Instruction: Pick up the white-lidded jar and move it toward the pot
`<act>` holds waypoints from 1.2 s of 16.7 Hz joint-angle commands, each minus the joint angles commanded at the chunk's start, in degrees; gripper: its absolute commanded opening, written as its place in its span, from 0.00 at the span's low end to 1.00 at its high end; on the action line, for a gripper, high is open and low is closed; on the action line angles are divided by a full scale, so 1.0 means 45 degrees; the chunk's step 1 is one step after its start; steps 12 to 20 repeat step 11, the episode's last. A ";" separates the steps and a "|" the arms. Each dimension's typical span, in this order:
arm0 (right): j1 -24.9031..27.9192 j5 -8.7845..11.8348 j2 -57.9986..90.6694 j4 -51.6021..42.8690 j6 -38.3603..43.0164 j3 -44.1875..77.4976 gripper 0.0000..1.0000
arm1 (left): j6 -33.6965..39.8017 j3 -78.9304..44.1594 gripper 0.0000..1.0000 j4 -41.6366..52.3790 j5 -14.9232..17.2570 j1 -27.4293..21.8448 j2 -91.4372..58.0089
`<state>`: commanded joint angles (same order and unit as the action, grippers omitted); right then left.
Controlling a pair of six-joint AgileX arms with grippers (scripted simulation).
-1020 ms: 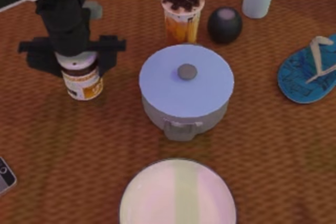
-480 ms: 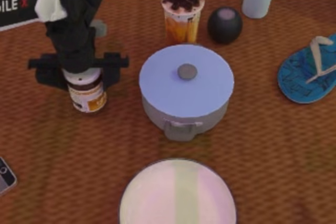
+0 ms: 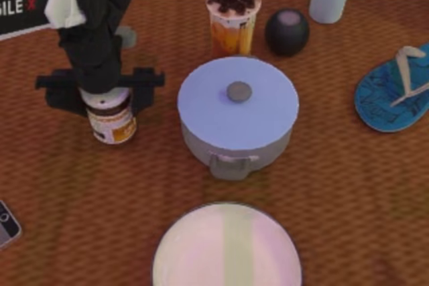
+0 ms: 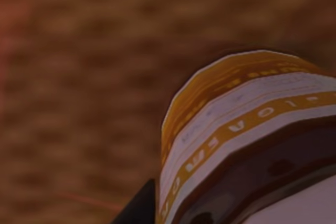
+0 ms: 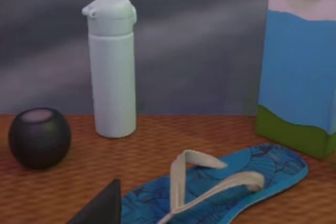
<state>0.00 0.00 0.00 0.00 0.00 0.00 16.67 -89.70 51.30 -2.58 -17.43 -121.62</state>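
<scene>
Overhead table (image 3: 348,179) view; 2 close wrist views

light: even, soft | shadows: faint | glare: none | blur: left wrist close-up soft

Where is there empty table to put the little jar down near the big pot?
Bare woven mat lies between the small white-lidded jar, under the left gripper, and the big grey lidded pot. More lies between pot and blue flip-flop. Behind the pot it's crowded: orange cup, dark ball.

The white-lidded jar (image 4: 247,129) fills the close foreground above blurred woven table (image 4: 79,77).
</scene>
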 joint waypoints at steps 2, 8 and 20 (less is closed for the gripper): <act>0.0000 0.0000 0.0000 0.0000 0.0000 0.0000 1.00 | 0.0000 0.0000 0.75 0.0000 0.0000 0.0000 0.0000; 0.0000 0.0000 0.0000 0.0000 0.0000 0.0000 1.00 | 0.0000 0.0000 1.00 0.0000 0.0000 0.0000 0.0000; 0.0000 0.0000 0.0000 0.0000 0.0000 0.0000 1.00 | 0.0000 0.0000 1.00 0.0000 0.0000 0.0000 0.0000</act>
